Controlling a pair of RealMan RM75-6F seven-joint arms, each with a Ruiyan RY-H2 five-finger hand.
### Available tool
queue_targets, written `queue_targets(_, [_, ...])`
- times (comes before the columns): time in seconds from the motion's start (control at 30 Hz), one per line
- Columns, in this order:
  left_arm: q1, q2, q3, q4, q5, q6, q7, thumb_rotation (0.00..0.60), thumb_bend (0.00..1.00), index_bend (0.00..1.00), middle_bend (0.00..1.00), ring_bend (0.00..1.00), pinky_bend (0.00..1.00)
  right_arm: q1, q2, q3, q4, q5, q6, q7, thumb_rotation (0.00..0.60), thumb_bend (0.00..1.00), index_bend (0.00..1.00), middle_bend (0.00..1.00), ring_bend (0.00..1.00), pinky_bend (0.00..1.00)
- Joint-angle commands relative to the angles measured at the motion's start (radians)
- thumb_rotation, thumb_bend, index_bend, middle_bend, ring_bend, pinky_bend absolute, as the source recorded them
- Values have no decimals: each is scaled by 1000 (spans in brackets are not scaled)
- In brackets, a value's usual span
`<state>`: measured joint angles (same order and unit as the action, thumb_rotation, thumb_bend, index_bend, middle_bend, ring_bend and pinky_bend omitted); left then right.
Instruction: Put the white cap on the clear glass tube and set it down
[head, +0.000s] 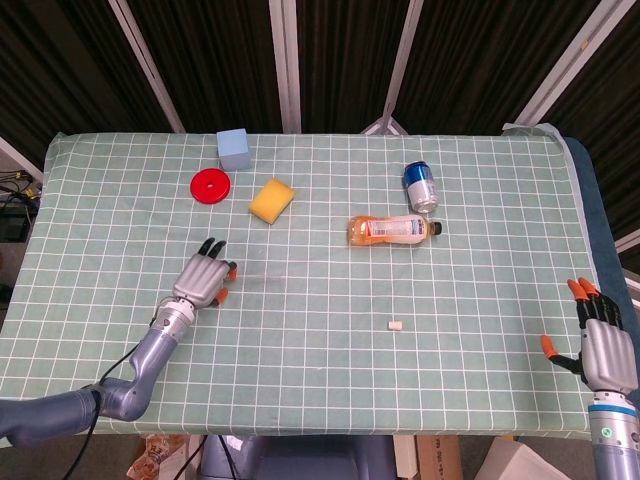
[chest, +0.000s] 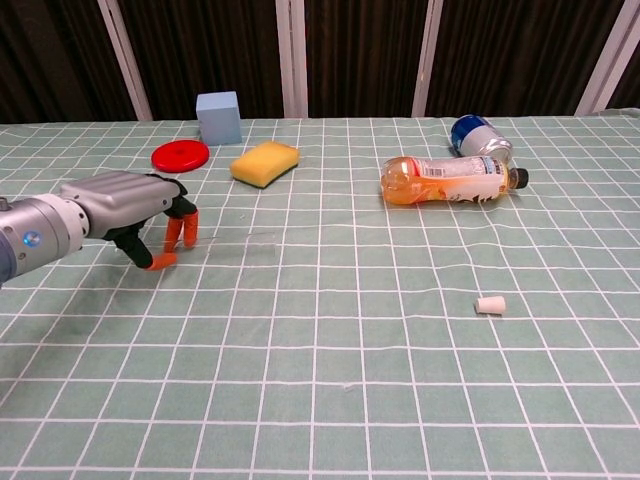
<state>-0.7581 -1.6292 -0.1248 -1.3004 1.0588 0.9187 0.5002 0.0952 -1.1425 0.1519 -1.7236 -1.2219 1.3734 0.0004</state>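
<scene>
Chest view: the left hand (chest: 140, 212), fingers curled downward, reaches for the faint clear glass tube (chest: 245, 243); grasping it appears next, with the small white cap (chest: 490, 305) lying well apart.

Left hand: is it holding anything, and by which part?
It cannot be told: the left hand has fingertips at one end of the faint clear glass tube. The right hand holds nothing.

Left hand (chest: 125, 205) is hovering low, palm down, orange-tipped fingers (chest: 173, 234) curling downward, nothing visibly gripped; forearm is reaching in from lower left. Right hand (head: 603, 345) is idling upright at far right, fingers spread.
</scene>
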Motion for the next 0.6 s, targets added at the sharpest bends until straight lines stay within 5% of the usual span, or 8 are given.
queue_targets(0.03, [4, 3, -5, -3, 27, 19, -30, 600, 723, 495, 550, 81, 0, 0, 0, 0, -1, -1, 1, 0, 600, 364, 0, 0, 0, 0])
queue_targets(0.43, [2, 41, -23, -9, 215, 88, -242, 600, 797, 496, 550, 82, 0, 15, 2, 0, -18, -41, 0, -8, 600, 365, 2, 0, 0, 0])
queue_targets(0.6, [2, 87, -28, -34, 283, 118, -323, 600, 821, 498, 551, 82, 0, 58, -1, 5, -42, -40, -60, -36, 600, 365, 130, 15, 0, 0])
